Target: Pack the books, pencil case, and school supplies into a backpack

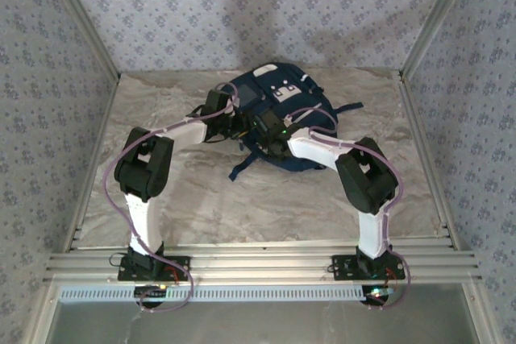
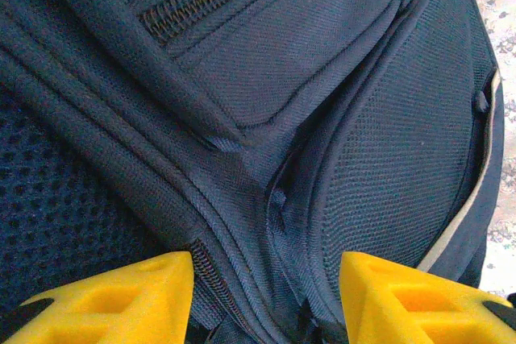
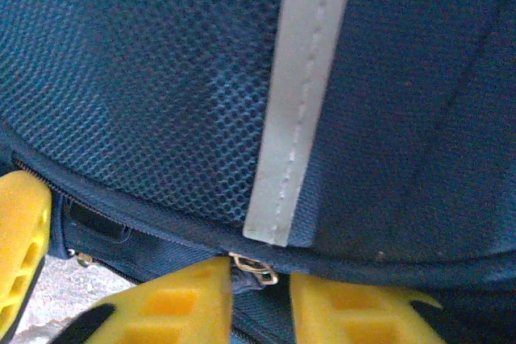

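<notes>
The navy backpack [image 1: 278, 98] lies at the back middle of the table, grey and white patches facing up. Both arms reach in to its near side. My left gripper [image 1: 235, 122] straddles a bunched seam fold beside a zip; in the left wrist view its yellow fingertips [image 2: 137, 296] press the backpack [image 2: 242, 62] fabric from both sides. My right gripper [image 1: 272, 130] has its jaws drawn in close round a small metal zipper pull [image 3: 256, 267], just under the white trim stripe [image 3: 302, 94]. The books, pencil case and school supplies are out of view.
Dark straps [image 1: 242, 168] trail off the backpack toward the near side, and another strap [image 1: 348, 108] runs right. Marbled table top [image 1: 242, 207] lies between the arms. Patterned walls close in the back and both sides. Another yellow finger [image 3: 20, 247] sits at the left edge of the right wrist view.
</notes>
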`<state>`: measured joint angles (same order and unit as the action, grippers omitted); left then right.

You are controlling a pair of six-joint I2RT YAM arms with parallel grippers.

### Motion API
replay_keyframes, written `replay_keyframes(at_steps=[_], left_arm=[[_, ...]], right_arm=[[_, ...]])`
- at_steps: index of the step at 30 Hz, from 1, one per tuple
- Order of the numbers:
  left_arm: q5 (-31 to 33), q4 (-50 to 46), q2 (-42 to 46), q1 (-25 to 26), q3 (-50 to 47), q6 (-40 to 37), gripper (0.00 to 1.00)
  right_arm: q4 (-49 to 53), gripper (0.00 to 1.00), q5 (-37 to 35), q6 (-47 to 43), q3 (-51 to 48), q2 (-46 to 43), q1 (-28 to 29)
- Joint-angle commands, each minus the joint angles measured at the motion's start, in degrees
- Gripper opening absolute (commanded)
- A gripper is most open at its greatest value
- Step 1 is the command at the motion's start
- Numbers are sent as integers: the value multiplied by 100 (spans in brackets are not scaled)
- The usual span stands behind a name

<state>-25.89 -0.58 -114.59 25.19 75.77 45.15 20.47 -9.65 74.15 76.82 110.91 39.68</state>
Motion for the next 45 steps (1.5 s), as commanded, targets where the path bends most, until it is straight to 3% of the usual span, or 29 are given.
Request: replay_keyframes(at_steps=[1,7,19,25,33,41,45], left_arm=[[-74,-151,-133,74,-28,52,51],[109,-356,-271,-35,164,-110,51],[352,-874,-711,-431,867,-495,50],[407,-1042,-760,-475,975,-602,50],[479,-1222,-758,-524,1018,-729,50],[528,-1415,-750,-555,1140,-825,50],[290,-1390,-546,-559,1071,-668,50]], right_arm=[[-60,16,-180,27,-69,188,-101],[-206,0,76,-422,-324,-108,-118],[1297,0,1383,-3582,-400,-636,-423],[2884,0,1067,-5233,87,-481,-544],[3343,0,945,-5932,114,-694,-1081],[3727,0,159,-6612,320,-676,-1425],[3455,0,919,-6461,552,-787,-1456]])
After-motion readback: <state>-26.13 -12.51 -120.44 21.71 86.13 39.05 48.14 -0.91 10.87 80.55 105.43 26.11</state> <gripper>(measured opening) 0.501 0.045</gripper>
